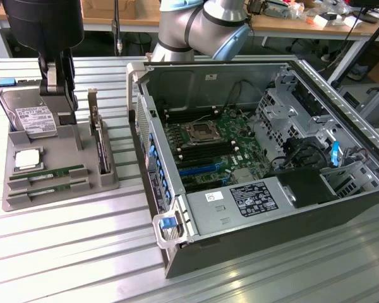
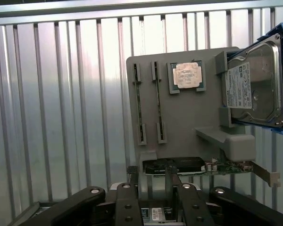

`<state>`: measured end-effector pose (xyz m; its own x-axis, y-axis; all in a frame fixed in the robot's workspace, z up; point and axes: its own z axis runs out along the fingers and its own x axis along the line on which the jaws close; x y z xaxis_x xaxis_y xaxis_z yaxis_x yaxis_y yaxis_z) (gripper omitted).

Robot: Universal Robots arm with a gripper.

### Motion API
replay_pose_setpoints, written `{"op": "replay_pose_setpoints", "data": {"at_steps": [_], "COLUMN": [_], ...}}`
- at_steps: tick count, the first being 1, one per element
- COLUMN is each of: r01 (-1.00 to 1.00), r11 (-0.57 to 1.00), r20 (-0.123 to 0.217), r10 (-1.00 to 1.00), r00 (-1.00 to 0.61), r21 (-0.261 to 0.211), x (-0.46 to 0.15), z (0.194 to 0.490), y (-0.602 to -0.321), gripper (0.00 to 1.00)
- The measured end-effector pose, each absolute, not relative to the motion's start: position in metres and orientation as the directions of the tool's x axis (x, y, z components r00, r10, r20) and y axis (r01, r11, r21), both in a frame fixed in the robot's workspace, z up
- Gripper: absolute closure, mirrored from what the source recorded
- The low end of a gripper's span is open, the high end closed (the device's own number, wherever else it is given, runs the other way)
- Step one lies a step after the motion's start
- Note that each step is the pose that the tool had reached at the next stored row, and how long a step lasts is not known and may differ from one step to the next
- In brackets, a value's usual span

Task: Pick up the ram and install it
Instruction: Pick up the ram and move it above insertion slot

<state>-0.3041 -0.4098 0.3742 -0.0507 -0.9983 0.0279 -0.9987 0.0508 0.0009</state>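
Two green ram sticks [image 1: 47, 173] [image 1: 50, 185] stand on edge side by side in slots at the front of a grey holder tray [image 1: 63, 202]. In the wrist view they are thin lines [image 2: 138, 101] [image 2: 157, 101] on the tray [image 2: 188, 117]. My black gripper [image 1: 58, 101] hangs high above the expansion card's side of the tray, off to the hard drive's right and about level with the sticks front to back. Its fingers [image 2: 127, 205] stand apart with nothing between them, so it is open. The open computer case [image 1: 259, 221] lies to the exterior view's right, its motherboard [image 1: 208, 145] showing long black memory slots.
The tray also holds a hard drive [image 1: 33, 120], a square silver processor [image 1: 26, 159] and an upright expansion card [image 1: 100, 142]. The case wall [image 1: 142, 126] rises just beside the tray. All rest on a ribbed metal table [image 1: 69, 252]; a cluttered bench stands behind.
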Motion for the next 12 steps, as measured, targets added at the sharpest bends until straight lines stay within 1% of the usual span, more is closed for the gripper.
{"op": "replay_pose_setpoints", "data": {"at_steps": [12], "r01": [-0.999], "r11": [0.051], "r20": [0.028], "r10": [-0.998], "r00": [-0.051], "r21": [0.001], "x": [-0.3040], "z": [0.3649], "y": [-0.4097], "gripper": [0.64]}}
